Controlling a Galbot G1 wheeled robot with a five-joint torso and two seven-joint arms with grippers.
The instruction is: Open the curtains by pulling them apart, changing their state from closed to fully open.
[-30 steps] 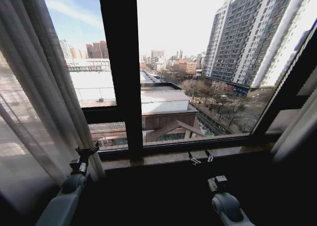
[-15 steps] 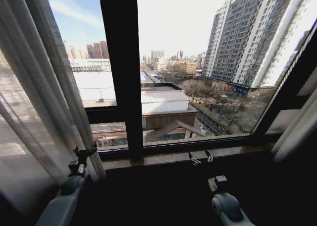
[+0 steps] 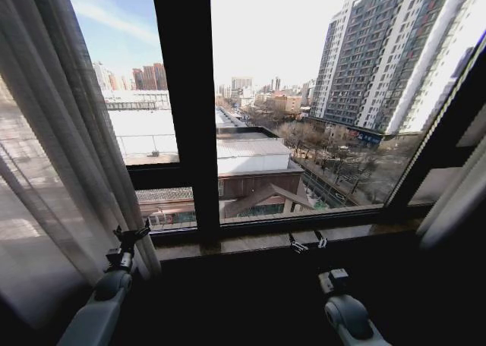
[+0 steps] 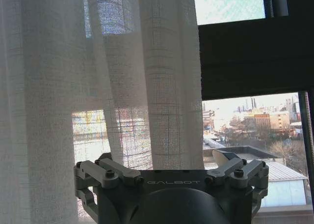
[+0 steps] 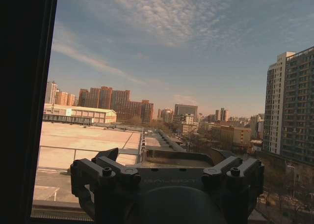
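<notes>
Over on the far left, the curtains (image 3: 53, 149) hung gathered against the window frame (image 3: 184, 111), with another bunched panel at the right edge. The left gripper (image 3: 130, 237) sat just beside the left panel's lower folds, fingers spread wide with the curtain's edge between them. Its wrist camera caught the sheer weave (image 4: 98, 86) close up, gripper (image 4: 171, 172) below it. The right gripper (image 3: 307, 242) hovered near the sill (image 3: 250, 242), splayed wide too; its wrist camera looked out on sky and rooftops.
</notes>
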